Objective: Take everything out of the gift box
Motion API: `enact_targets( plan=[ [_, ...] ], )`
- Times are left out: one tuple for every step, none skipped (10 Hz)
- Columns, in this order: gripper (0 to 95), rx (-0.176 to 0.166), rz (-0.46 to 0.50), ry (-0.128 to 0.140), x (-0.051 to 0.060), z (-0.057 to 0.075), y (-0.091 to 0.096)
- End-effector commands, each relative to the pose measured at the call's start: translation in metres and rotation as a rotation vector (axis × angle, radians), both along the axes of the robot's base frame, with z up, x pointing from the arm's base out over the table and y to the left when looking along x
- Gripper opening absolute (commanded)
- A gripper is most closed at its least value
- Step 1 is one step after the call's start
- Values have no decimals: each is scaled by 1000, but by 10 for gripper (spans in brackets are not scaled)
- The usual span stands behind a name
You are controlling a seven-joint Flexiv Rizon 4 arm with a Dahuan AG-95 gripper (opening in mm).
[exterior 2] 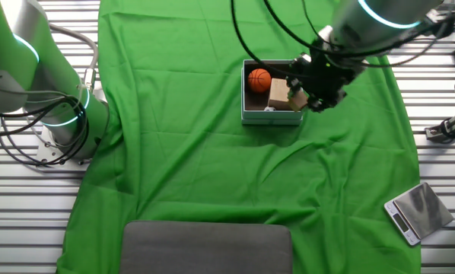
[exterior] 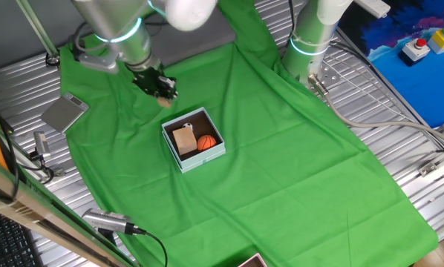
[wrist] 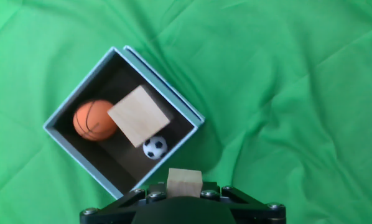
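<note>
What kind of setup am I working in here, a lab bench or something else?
Probably a robot lab bench: a slatted metal table under a green cloth, a second arm's base, and a box with push buttons.

Claw (wrist: 185, 186) seemingly closed, raised.

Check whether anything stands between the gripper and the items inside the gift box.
Nothing visible covers the gift box: it is open, with the basketball, large wooden block and soccer ball exposed. However, the gripper, beside the box, is shut on a small wooden block.
</note>
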State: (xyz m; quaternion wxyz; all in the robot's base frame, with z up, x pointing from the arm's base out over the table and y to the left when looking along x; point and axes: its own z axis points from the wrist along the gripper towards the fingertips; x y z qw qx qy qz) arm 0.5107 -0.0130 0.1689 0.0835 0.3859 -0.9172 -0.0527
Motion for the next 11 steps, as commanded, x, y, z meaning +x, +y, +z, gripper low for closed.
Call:
enact_targets(
  plan=[
    [0,9,-10,-3,-1,0,0],
    [0,8,-12,-6,-1,0,0],
    [0,1,-22,-6,-1,0,0],
    [0,-10,-29,-7,-1,0,0],
    [0,-12,-40,-9,-1,0,0],
    [0,-12,-52,-13,-1,0,0],
    [0,-16,-62,-14,-1,0,0],
    [0,-19,-67,-14,-1,0,1],
    [0,-22,-66,-14,-2,-2,3],
    [0,-11,-51,-15,1,-3,-3],
    [0,-4,-40,-16,3,-4,-10]
  ],
)
